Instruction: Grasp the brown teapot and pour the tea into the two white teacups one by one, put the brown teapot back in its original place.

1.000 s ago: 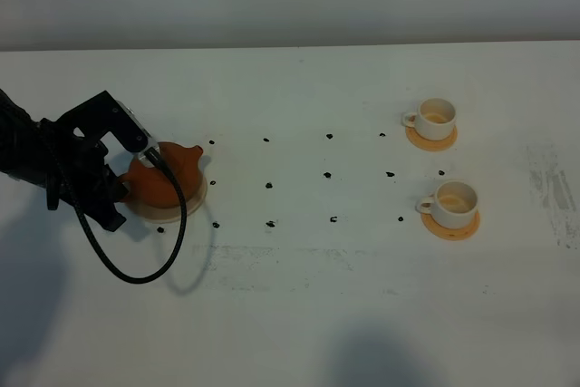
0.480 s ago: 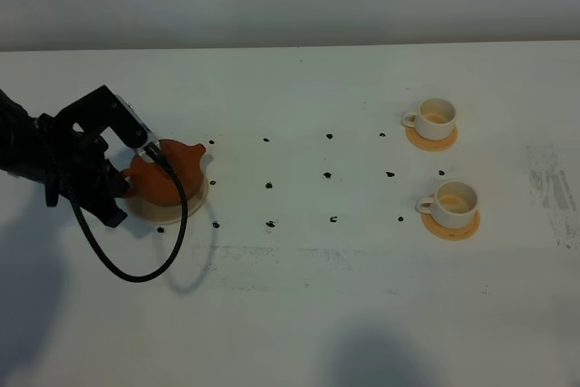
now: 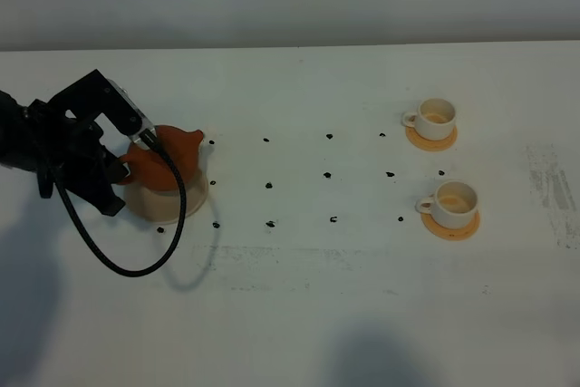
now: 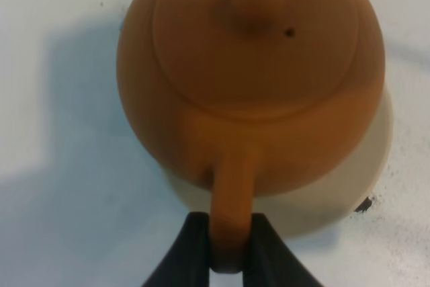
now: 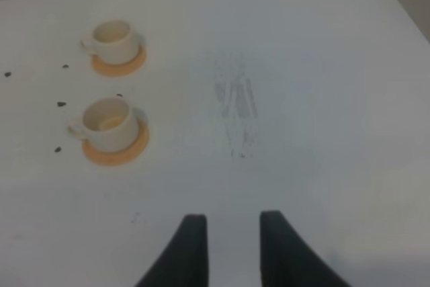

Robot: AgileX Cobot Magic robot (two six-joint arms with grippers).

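The brown teapot (image 3: 170, 159) hangs a little above its pale beige coaster (image 3: 174, 206) at the table's left. My left gripper (image 3: 124, 166) is shut on the teapot's handle. In the left wrist view the fingers (image 4: 191, 253) pinch the handle from both sides, with the teapot (image 4: 255, 78) and the coaster (image 4: 366, 173) beyond. The two white teacups (image 3: 437, 116) (image 3: 452, 201) stand on orange-tan coasters at the right, and also show in the right wrist view (image 5: 112, 39) (image 5: 106, 124). My right gripper (image 5: 228, 250) is open and empty over bare table, outside the exterior high view.
Small black dots (image 3: 269, 186) mark a grid on the white table between the teapot and the cups. A grey scuff (image 3: 553, 188) lies near the right edge. A black cable (image 3: 136, 269) loops down from the left arm.
The left gripper has lifted the teapot off its beige coaster and slightly toward the back; more of the coaster now shows below it. The cups have not moved.
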